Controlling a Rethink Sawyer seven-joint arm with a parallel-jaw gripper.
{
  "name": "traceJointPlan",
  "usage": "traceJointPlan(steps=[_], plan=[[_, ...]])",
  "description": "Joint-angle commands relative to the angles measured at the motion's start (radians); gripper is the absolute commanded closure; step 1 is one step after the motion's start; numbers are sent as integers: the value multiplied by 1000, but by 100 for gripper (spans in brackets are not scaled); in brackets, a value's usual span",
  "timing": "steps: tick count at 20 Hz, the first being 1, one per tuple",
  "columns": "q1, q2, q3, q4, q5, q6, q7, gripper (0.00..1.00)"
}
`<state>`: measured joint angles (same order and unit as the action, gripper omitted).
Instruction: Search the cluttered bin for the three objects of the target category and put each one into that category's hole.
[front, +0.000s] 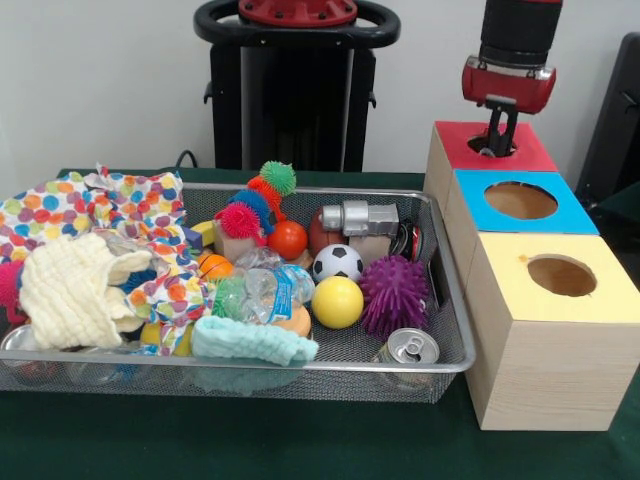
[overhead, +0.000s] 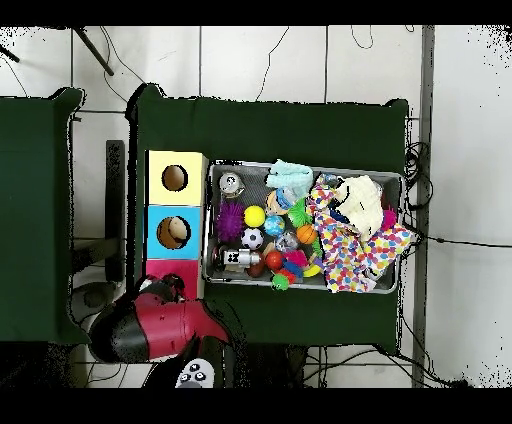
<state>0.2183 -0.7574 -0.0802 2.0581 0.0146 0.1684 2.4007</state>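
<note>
The pincer (front: 497, 143) dips into the round red-topped hole (front: 492, 146) at far right, fingers narrow, load unclear; the silver wire-mesh bin (front: 452, 300), no plush toys showing, lies left and nearer.

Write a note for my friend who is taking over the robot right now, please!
Gripper: down in the red-topped hole of the wooden box; shut, load unclear.
Bin: beside the boxes, full of balls, cloths, a crushed bottle and a can. No plush toy shows plainly; any may lie under the spotted cloth.
Done: cannot tell how many toys are in.
Left: search under the cloths.
</note>
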Motion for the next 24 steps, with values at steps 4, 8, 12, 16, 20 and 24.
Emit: traceJointPlan(steps=[4, 8, 12, 16, 20, 24], plan=[[17, 103, 44, -58, 65, 6, 136, 100], [4, 99, 41, -72, 65, 30, 118, 100], [-51, 39, 80, -66, 64, 125, 76, 100], [-48, -124, 69, -80, 72, 349, 57, 100], [-33, -187, 50, -109, 66, 430, 67, 100], [-40, -227, 52, -125, 59, 450, 57, 100]])
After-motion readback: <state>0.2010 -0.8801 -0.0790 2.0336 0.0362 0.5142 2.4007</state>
